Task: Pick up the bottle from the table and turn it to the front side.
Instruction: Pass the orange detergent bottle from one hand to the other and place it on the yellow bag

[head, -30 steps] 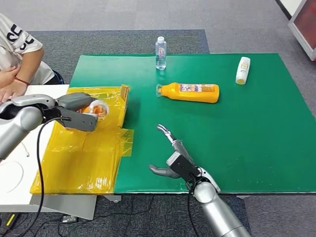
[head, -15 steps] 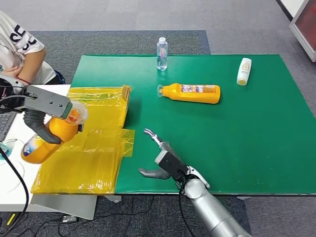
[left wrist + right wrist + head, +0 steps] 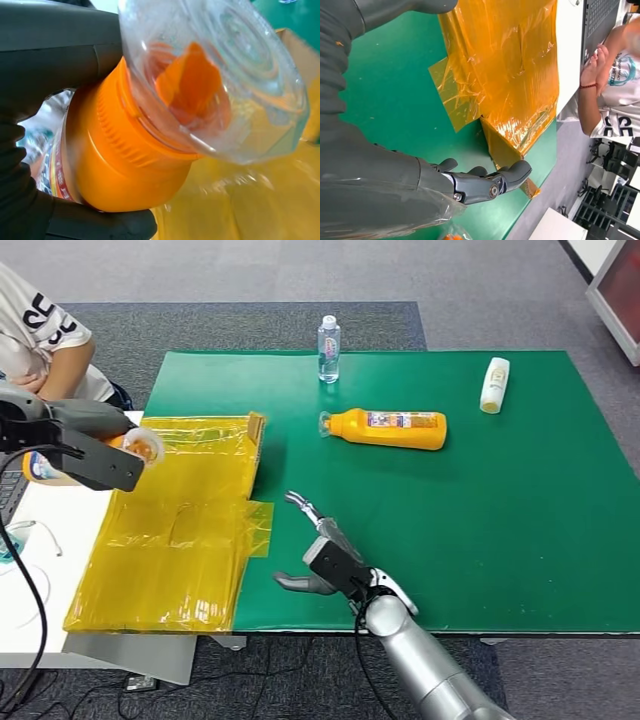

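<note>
- At upper left of the head view, the bottle (image 3: 45, 468) is clamped in the left hand (image 3: 94, 445), long axis roughly level, cap (image 3: 211, 85) toward frame centre.
- Label side partly visible.
- Right hand (image 3: 321, 560) is held spread, empty, over the green table (image 3: 528, 520).

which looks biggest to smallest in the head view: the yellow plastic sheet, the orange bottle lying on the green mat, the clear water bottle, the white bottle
1. yellow plastic sheet
2. orange bottle
3. clear water bottle and white bottle: they look about alike, and the water bottle stands farther back, so I won't rank them.
</note>
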Robot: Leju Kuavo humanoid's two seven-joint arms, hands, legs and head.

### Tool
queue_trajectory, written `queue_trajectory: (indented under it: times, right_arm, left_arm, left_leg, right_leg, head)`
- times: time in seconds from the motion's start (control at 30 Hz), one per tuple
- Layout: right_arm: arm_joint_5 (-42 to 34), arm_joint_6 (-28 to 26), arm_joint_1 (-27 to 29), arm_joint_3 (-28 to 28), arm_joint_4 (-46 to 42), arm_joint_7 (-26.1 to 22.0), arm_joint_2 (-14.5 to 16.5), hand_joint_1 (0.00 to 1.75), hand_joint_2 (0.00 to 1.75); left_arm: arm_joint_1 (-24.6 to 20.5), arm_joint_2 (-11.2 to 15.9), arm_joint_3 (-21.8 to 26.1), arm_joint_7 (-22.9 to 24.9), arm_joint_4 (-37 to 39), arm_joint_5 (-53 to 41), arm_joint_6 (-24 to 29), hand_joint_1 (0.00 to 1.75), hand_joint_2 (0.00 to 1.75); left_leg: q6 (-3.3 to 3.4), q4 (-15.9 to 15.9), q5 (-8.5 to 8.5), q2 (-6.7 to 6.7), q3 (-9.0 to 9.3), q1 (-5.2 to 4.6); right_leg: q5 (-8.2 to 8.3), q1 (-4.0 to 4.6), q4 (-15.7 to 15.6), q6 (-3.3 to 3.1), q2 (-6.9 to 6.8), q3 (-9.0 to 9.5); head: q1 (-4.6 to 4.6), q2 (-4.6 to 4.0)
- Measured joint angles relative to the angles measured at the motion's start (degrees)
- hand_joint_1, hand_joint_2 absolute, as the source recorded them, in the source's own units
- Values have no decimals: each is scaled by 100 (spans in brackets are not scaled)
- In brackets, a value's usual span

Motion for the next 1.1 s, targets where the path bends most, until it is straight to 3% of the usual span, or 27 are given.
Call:
queue_trajectory:
  times: [0.13, 0.4, 0.8, 1.1]
  right_arm:
    - [77, -2, 3, -29, 0, 7, 51, 0, 175]
    - [117, 23, 17, -36, 52, 7, 85, 0, 175]
    - [111, 37, 14, -63, 144, 5, 150, 0, 175]
    - [-35, -64, 158, -329, 139, -15, 148, 0, 175]
  left_arm:
    - [385, -352, -7, -182, 518, -394, 304, 175, 175]
    - [829, -788, -36, -324, 1109, -458, 291, 175, 175]
    - [884, -1156, -45, -415, 1719, -406, 592, 175, 175]
    - [925, -1685, -42, -526, 2524, -318, 742, 175, 175]
  left_leg:
    - [-3, 0, 7, 2, -12, 0]
    - [-4, 4, 8, 3, -19, -2]
    - [-4, 4, 9, 3, -17, -1]
    - [-2, 4, 10, 3, -17, -3]
  right_leg:
    - [14, 0, 0, -1, 2, -14]
    - [16, -2, 0, 2, 2, -22]
    - [17, -1, 0, 2, 2, -21]
    - [19, -4, -1, 4, 3, -20]
  head:
    - [2, 0]
    - [1, 0]
    - [1, 0]
    - [1, 0]
